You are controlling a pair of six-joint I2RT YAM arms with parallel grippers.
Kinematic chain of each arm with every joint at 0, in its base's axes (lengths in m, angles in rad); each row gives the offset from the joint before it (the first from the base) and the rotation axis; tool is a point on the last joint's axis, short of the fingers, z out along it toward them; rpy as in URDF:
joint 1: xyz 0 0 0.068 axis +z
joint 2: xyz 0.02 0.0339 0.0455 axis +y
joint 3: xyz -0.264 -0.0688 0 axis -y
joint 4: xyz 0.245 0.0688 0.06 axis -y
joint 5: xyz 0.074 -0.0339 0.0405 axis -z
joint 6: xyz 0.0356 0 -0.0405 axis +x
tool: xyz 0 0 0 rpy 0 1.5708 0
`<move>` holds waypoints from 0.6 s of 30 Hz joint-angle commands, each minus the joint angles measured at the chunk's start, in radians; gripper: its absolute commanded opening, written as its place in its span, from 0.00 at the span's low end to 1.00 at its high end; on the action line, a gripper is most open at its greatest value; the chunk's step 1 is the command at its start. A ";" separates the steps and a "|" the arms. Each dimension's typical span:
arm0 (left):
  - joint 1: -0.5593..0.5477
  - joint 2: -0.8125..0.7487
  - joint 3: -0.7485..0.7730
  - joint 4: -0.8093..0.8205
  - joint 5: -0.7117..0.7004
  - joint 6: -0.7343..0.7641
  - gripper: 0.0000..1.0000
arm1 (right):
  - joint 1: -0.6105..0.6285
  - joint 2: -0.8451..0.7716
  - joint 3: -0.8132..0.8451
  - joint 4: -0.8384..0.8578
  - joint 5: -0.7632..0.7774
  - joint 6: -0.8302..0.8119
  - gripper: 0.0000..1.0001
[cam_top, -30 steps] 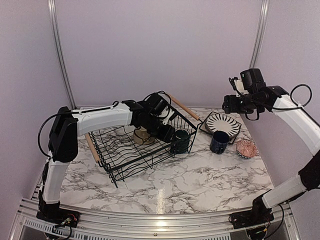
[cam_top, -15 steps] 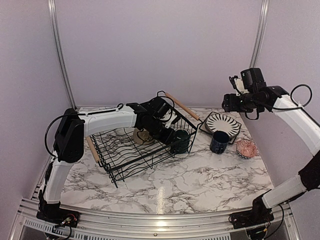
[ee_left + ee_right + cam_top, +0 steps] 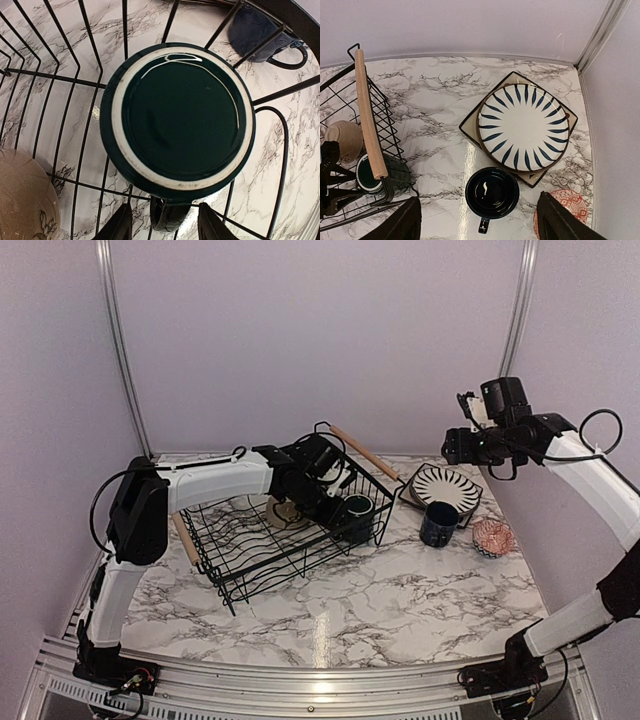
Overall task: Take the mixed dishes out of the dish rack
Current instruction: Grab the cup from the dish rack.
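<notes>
left gripper (image 3: 165, 225): down in the dish rack (image 3: 370, 115), fingers either side of the dark green mug (image 3: 180, 120) handle, can't tell if it's pinched | mug: upside down at the rack's right end | right gripper (image 3: 485, 222): wide open, empty, above the striped plate (image 3: 524, 127)

Striped plate (image 3: 526, 127) beside navy mug (image 3: 492, 192)

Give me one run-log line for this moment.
left gripper: open, astride handle of dark green mug in dish rack | right gripper: open, empty, raised | outside rack: striped plate, navy mug, pink bowl
</notes>
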 commanded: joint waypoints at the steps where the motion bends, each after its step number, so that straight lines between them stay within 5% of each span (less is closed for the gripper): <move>1: 0.001 0.040 0.013 0.006 0.097 -0.001 0.47 | -0.003 -0.022 -0.001 0.016 -0.010 0.006 0.76; 6: 0.002 0.066 0.028 0.025 0.115 -0.012 0.45 | -0.003 -0.039 -0.009 0.018 -0.008 0.011 0.78; 18: 0.006 0.007 -0.002 0.042 0.048 0.008 0.17 | -0.004 -0.067 -0.008 0.034 -0.001 0.006 0.82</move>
